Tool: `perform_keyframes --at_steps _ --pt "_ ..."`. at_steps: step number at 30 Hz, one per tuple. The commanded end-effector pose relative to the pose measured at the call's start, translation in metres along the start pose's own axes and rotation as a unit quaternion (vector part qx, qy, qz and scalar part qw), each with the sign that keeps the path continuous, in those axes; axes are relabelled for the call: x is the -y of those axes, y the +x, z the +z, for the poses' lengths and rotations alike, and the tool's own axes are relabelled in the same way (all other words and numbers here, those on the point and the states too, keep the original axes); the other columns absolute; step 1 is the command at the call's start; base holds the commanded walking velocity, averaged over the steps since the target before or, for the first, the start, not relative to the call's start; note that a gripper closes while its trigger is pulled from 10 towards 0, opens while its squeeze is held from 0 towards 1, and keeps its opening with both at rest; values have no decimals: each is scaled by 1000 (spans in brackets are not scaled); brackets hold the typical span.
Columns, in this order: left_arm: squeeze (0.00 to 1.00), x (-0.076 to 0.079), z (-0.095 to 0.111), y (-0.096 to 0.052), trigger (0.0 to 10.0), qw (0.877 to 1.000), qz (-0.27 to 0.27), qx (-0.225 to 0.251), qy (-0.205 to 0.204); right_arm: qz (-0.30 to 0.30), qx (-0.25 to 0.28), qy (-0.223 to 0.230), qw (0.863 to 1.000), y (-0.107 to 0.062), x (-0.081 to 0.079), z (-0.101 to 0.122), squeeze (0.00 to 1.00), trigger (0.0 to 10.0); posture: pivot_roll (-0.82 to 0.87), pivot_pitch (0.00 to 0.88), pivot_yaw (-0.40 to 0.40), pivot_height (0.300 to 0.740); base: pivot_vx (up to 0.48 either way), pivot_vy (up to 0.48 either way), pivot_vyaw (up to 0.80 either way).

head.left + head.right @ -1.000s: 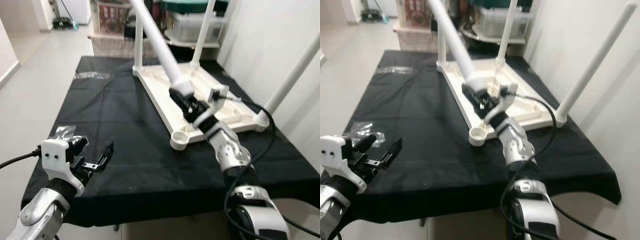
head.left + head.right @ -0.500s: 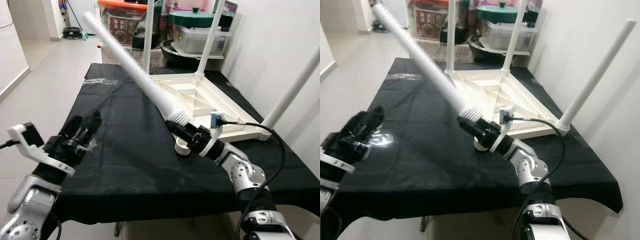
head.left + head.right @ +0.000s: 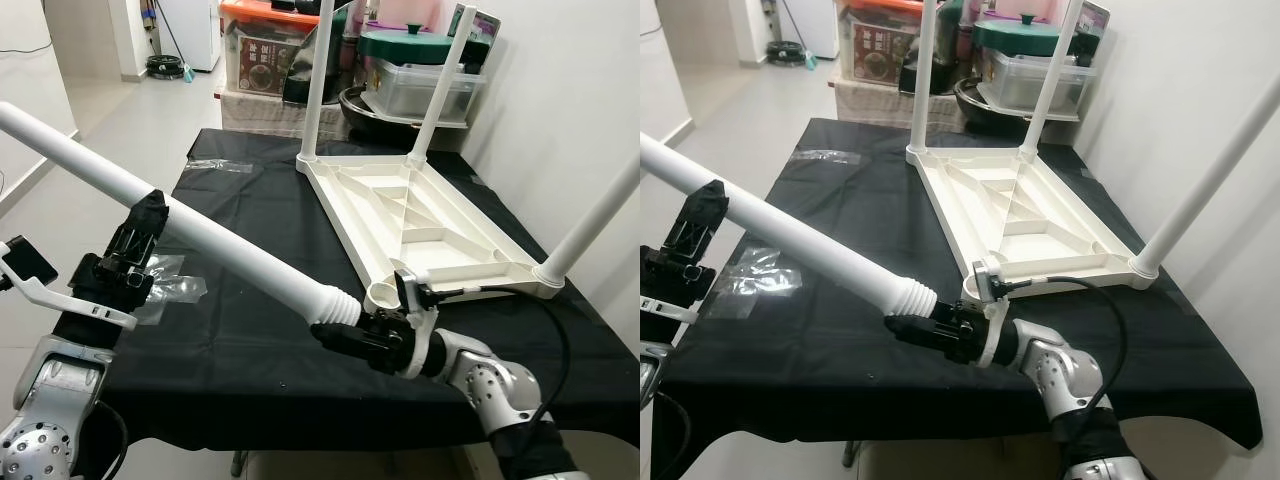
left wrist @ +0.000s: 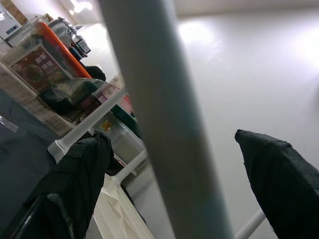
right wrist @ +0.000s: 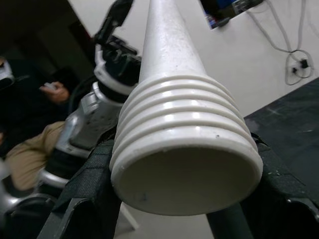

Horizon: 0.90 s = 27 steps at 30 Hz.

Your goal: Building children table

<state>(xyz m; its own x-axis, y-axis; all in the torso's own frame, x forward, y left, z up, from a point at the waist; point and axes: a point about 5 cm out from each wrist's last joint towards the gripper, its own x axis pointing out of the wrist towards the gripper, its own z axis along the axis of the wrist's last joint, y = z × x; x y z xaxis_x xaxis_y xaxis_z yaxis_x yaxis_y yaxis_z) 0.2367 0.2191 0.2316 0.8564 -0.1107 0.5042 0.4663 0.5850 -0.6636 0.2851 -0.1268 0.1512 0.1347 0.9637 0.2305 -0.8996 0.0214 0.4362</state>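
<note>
Right jaws (image 3: 335, 335) clench the ribbed end of a long white table leg (image 3: 220, 245), held slanting above the counter (image 3: 250, 330) toward ten o'clock. Left jaws (image 3: 135, 235) bracket the leg midway, fingers either side; contact unclear. At two o'clock, the upturned white tabletop (image 3: 420, 225) rests, three legs standing.
</note>
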Motion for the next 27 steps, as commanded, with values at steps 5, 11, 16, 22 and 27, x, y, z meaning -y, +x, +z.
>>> perform_keyframes --at_steps 5,11,16,22,27 --pt "0 -3 2 4 10000 1000 2 -7 -22 26 -50 -6 998 -6 -6 -7 0 0 47 0 -113 740 0 0 0" --pt "0 -1 12 6 10000 1000 -1 12 -29 31 -87 -8 996 -9 -5 -12 0 0 60 0 -122 740 0 0 0" --pt "0 -1 17 6 235 999 -3 24 -36 28 -99 -11 995 -11 -3 -14 0 0 63 0 -125 740 0 0 0" --pt "0 2 20 3 0 998 -12 46 -52 22 -104 -19 994 -12 2 -11 0 0 65 0 -125 740 0 0 0" --pt "0 10 22 4 0 997 -45 46 -42 18 -101 -30 994 -8 5 -8 0 0 67 0 -123 740 0 0 0"
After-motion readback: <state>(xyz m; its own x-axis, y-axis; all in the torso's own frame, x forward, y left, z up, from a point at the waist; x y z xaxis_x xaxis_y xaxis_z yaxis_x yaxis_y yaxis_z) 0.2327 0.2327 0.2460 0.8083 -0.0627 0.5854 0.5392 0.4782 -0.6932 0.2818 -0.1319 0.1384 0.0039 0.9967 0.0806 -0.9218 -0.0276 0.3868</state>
